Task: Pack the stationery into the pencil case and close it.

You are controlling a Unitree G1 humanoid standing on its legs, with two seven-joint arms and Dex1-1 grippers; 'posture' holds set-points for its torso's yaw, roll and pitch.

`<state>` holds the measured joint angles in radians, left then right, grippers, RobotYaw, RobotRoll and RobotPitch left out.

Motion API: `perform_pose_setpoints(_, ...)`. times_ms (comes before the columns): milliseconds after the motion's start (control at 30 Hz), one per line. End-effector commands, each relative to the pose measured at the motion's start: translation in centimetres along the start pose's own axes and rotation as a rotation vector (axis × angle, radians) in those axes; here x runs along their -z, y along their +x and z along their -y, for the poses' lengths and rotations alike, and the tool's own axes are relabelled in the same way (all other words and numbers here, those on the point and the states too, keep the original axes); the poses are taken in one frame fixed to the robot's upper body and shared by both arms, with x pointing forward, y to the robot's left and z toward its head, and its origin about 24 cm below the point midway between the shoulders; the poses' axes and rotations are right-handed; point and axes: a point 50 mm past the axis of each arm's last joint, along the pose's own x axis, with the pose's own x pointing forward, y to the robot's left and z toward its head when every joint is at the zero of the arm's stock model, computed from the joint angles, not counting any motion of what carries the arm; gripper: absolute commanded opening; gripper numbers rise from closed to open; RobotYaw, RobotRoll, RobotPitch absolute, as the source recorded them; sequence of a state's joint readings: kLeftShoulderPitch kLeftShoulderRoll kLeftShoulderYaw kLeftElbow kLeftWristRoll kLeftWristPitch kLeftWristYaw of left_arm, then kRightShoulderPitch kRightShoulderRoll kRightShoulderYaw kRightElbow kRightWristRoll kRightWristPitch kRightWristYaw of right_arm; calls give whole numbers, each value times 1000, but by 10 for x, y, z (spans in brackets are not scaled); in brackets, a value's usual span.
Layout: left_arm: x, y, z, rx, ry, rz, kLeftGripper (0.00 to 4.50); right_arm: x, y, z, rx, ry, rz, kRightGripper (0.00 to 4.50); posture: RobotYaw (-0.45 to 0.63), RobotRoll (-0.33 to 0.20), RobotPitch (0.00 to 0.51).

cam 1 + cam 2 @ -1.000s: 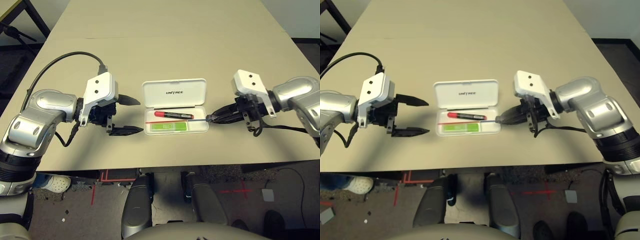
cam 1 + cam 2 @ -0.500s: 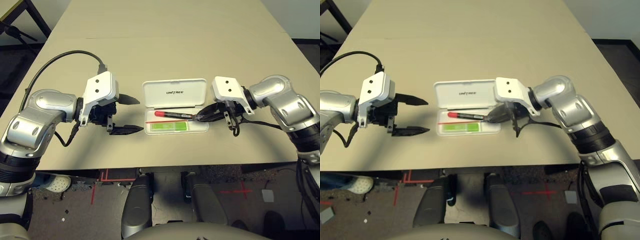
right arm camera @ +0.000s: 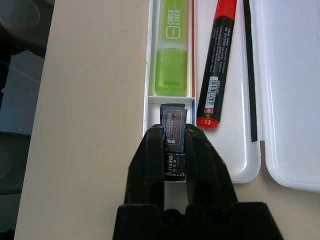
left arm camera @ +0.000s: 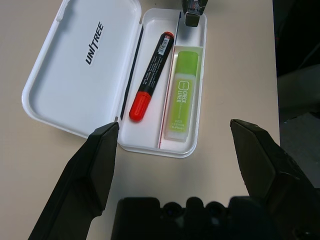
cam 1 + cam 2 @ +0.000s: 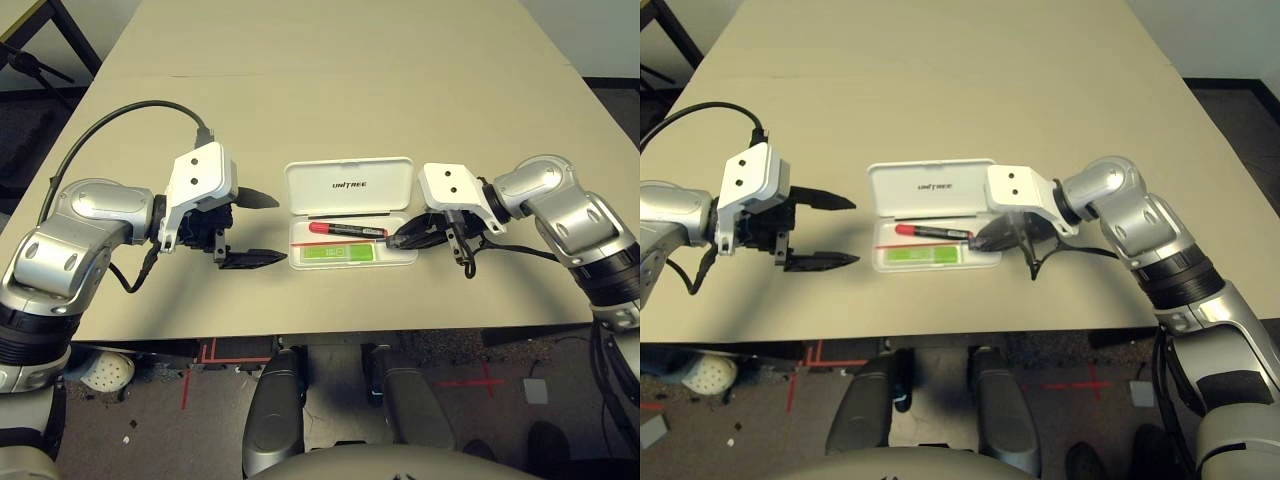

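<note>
The white pencil case (image 5: 348,186) lies open in the middle of the table, its "UNITREE" lid flat behind the tray. In the tray lie the red marker (image 5: 347,230) and, nearer me, the light-green strip (image 5: 338,253). My right gripper (image 5: 393,241) reaches over the tray's right end, shut on the tiny dark grey block (image 3: 173,120), which sits at the small end compartment beside the green strip (image 3: 172,60) and marker (image 3: 215,65). To the left of the case my left gripper (image 5: 280,231) hovers open and holds nothing.
A black cable (image 5: 120,125) loops from the left arm over the table's left side. The table's front edge (image 5: 330,325) runs close below the case. Bare tabletop stretches behind the case.
My right gripper has moved left from beside the case to over the tray's right end, carrying the dark block. The left arm has not moved.
</note>
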<state>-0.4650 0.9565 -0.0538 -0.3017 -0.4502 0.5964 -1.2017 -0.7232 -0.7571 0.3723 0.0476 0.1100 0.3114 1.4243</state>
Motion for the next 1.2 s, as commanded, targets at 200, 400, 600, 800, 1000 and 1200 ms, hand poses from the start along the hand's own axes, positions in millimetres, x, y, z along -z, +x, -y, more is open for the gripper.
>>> perform_pose_setpoints(200,4,-2,-7,-41,-10,-16,4500,8,1,-6,-29,16,12,3538,81,0,198)
perform_pose_setpoints(400,10,-8,-22,-137,-87,-26,4500,9,-8,-9,-82,28,75,4449,75,0,200)
perform_pose_setpoints(600,17,-16,-39,-242,-118,-68,4500,13,-21,-14,-135,58,189,4449,64,0,201)
perform_pose_setpoints(800,40,-27,-67,-449,-167,-205,3569,26,-45,-16,-90,102,350,4500,39,0,195)
perform_pose_setpoints(1000,52,-28,-84,-571,-193,-268,1096,43,-53,-29,-95,174,396,4500,22,0,192)
perform_pose_setpoints(1200,45,-17,-104,-635,-179,-246,47,48,-59,-32,-86,221,427,4500,5,0,185)
